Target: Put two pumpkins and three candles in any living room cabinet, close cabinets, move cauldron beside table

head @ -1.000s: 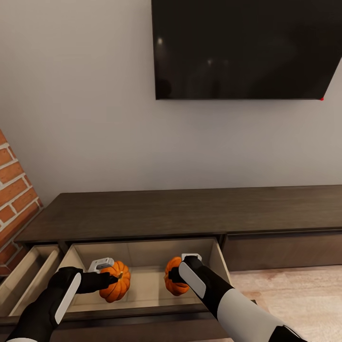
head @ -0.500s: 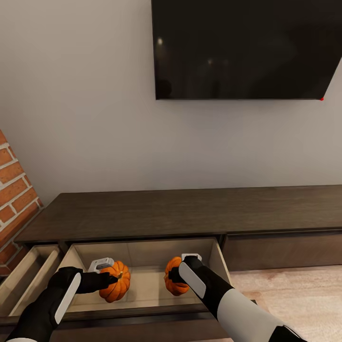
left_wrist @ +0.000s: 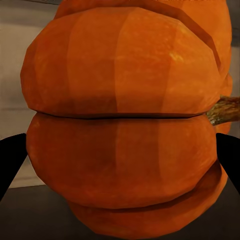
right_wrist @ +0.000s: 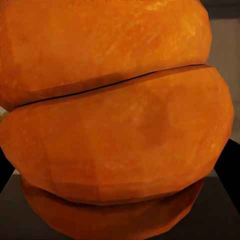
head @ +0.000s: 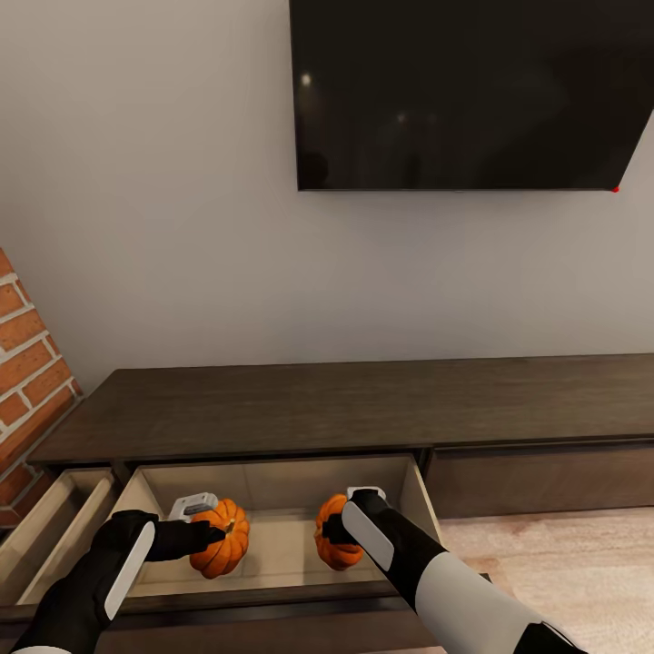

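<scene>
The left pincer grips a pumpkin [head: 221, 538] [head: 334, 542] over the open drawer [head: 272, 522]; the right one is letting go of its pumpkin.

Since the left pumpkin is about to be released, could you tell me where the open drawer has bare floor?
Bare floor lies between the left pumpkin and right pumpkin, and behind both toward the drawer back wall. It is crowded in front, where the left gripper and right gripper reach in.

An orange ribbed pumpkin [right_wrist: 115, 130] sits between dark fingers [right_wrist: 229, 170].
</scene>
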